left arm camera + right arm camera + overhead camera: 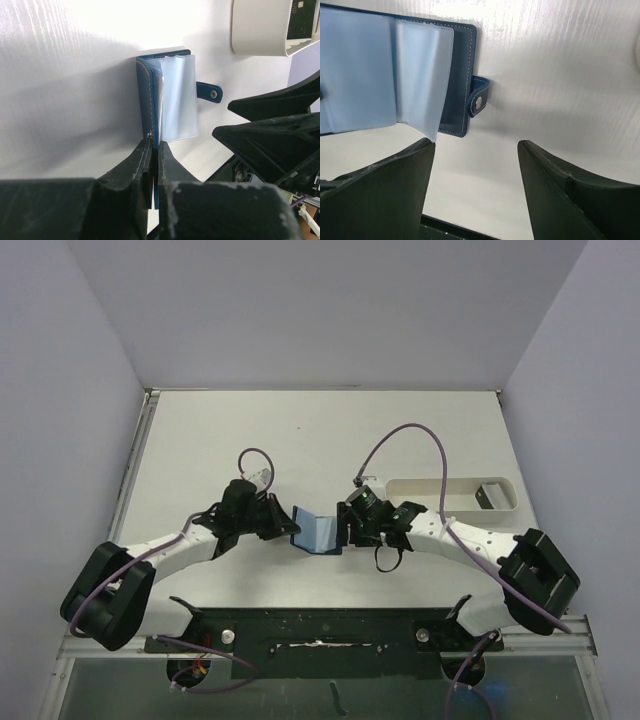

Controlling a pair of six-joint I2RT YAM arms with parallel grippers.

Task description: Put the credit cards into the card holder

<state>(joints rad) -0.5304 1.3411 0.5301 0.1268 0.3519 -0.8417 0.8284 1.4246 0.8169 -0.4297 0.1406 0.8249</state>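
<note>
The navy card holder [318, 531] sits open near the middle of the table [300, 430]. Its pale blue plastic sleeves [370, 75] are fanned out, and its snap tab [479, 101] juts from the cover that lies flat. Just left of the holder, the left gripper [154, 146] is pinched tight on the edge of the other cover and appears to hold it raised. Just right of the holder, the right gripper [475, 150] hovers with jaws apart and nothing between them, its fingertips close to the loose sleeves. Well to the right of the holder lies a long white tray [450, 502] with at least one dark credit card [490, 493] at its far end; other cards cannot be made out. No card shows in the sleeves, so the job looks to be at an early stage, with the holder opened and steadied and the first card yet to be fetched. Done well, the left pinch holds firm so the sleeves remain spread. The right arm then takes a card by a short edge and lines it up with a sleeve mouth, not across it. A slack grip risks the holder folding shut.
</note>
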